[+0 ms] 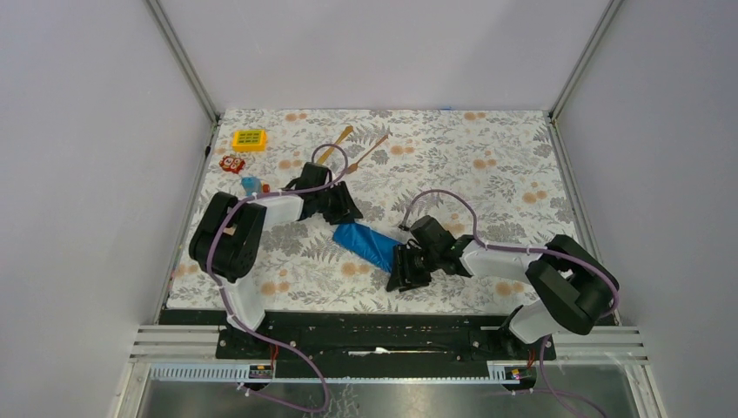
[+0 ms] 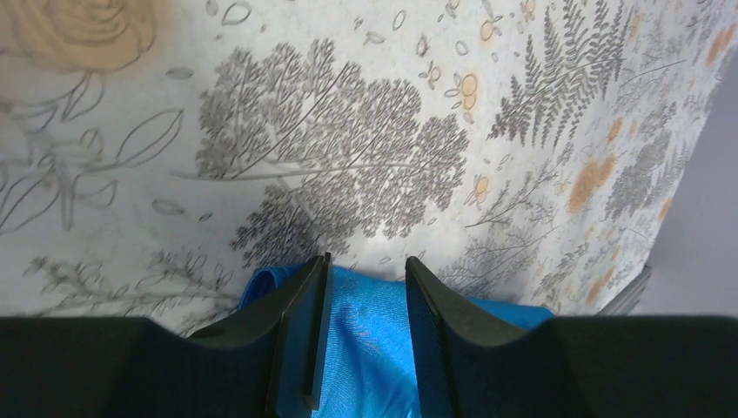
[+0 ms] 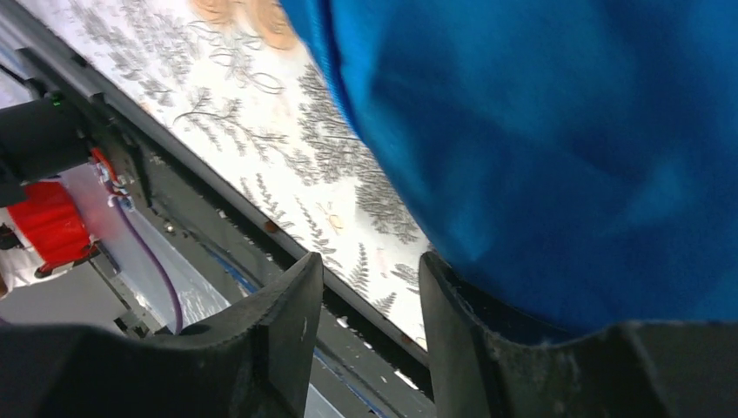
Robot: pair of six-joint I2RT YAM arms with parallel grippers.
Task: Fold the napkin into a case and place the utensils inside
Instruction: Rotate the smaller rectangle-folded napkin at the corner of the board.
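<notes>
The royal-blue napkin (image 1: 369, 244) lies mid-table, folded into a narrow strip, the case, running from upper left to lower right. My left gripper (image 1: 345, 217) is at its upper-left end. In the left wrist view the jaws (image 2: 365, 261) stand apart, with the blue cloth (image 2: 370, 348) between and under them. My right gripper (image 1: 402, 280) is at the strip's lower-right end, pointing at the table's near edge. Its jaws (image 3: 370, 261) are open with nothing between them, and the cloth (image 3: 540, 131) lies beside and over the right finger. Two wooden utensils (image 1: 335, 145) (image 1: 371, 152) lie at the back.
A yellow toy (image 1: 250, 139), a red toy (image 1: 231, 164) and a blue-orange toy (image 1: 251, 185) sit at the back left, close to my left arm. The table's near edge and black rail (image 3: 218, 200) are just beyond my right fingertips. Walls enclose three sides.
</notes>
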